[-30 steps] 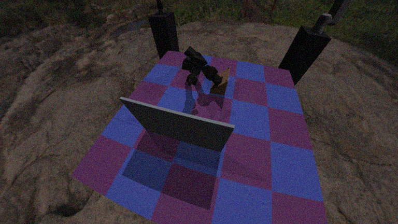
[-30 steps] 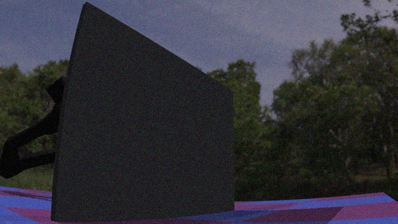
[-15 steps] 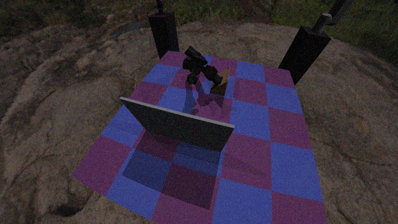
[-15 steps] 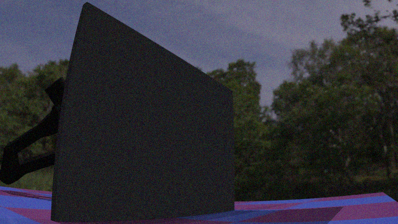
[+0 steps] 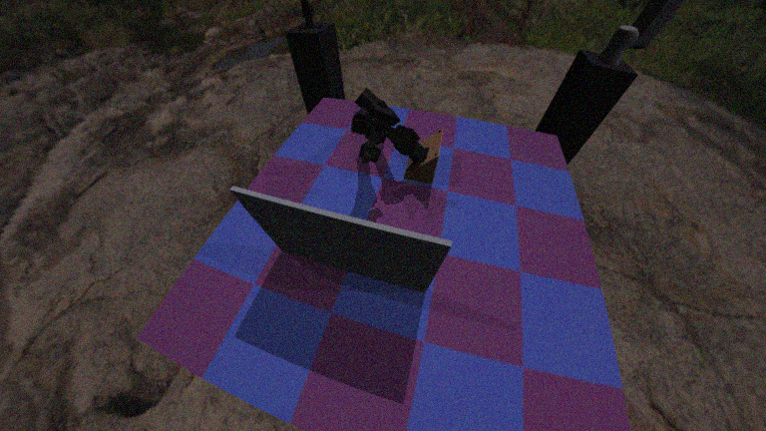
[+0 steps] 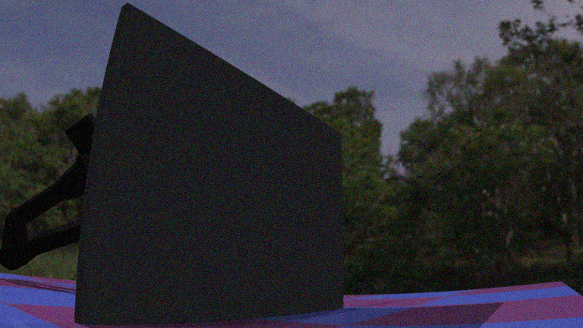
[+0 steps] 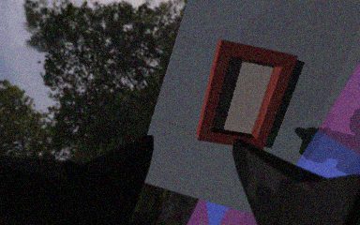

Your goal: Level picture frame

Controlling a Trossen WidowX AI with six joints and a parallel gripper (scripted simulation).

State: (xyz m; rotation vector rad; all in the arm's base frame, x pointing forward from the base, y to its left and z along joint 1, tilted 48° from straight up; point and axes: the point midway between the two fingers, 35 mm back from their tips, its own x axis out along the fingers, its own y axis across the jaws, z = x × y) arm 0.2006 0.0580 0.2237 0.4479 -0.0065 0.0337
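Observation:
The red picture frame (image 7: 248, 52) hangs on the grey wall panel (image 5: 350, 242) (image 6: 215, 178) (image 7: 178, 89). Against the panel's left and bottom edges in the wrist view it looks slightly crooked, its right side a little high, though the view is oblique. The screw and notched strip are hidden. My gripper (image 7: 193, 143) (image 5: 369, 153) is open, backed away from the panel, with nothing between its fingers. The right fingertip overlaps the frame's lower edge only in the picture. The top and exterior views see the panel's back, which hides the frame.
The panel stands on a pink and blue checkered table (image 5: 480, 301). An orange-brown piece (image 5: 433, 150) is beside my arm's base. Two dark pillars (image 5: 316, 62) (image 5: 584, 102) carrying other arms stand beyond the table's far edge. Dark shadows fall near the frame and across the table.

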